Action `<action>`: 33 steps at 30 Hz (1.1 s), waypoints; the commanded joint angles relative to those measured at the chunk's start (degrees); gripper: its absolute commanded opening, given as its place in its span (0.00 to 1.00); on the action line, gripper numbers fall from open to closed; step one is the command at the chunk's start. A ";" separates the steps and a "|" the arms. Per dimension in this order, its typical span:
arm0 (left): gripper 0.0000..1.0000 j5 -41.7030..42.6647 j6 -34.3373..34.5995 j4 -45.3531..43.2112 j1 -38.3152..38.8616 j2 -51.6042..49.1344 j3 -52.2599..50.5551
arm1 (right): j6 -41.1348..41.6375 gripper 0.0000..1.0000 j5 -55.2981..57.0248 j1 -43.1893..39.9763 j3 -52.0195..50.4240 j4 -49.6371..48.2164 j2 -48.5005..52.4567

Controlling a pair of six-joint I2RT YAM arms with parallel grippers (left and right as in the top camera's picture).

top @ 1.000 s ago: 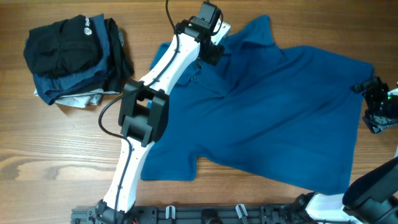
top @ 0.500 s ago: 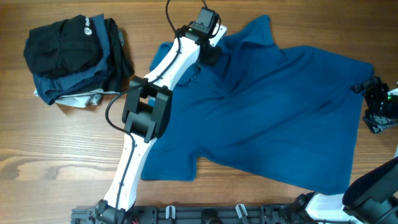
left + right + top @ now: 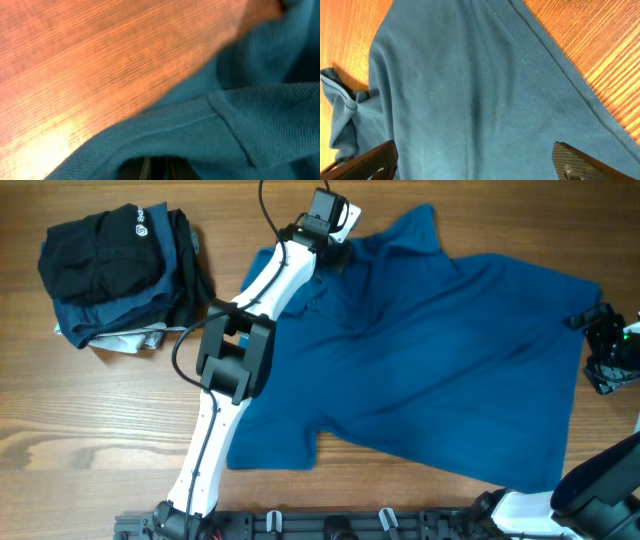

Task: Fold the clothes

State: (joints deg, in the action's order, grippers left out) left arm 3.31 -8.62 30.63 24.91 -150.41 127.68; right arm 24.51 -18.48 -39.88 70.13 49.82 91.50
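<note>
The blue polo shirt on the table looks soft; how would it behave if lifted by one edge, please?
The medium-blue polo shirt of soft fabric would probably drape limply: it lies flat with soft wrinkles, and its collar is rumpled. Its thin knit suggests little weight. Pushed, it would likely bunch rather than slide whole over the wooden table.

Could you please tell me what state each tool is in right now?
Left tool: at the shirt's collar, jaws shut.
Right tool: open, holding nothing.
</note>
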 commanded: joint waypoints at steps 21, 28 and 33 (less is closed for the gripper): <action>0.21 -5.31 9.33 -24.96 -7.37 -4.74 0.61 | -0.31 1.00 -0.90 0.13 0.79 -0.15 -1.07; 0.42 -1.49 4.33 -21.42 -2.97 4.52 0.61 | -0.31 1.00 -0.90 0.13 0.79 -0.15 -1.07; 0.68 2.16 -11.30 -16.59 2.38 6.32 0.59 | -0.33 0.99 -0.90 0.13 0.79 -0.15 -1.07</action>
State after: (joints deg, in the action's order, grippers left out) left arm 2.07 -6.76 11.99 22.85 -147.37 127.87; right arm 24.53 -18.46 -39.88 70.13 49.80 91.50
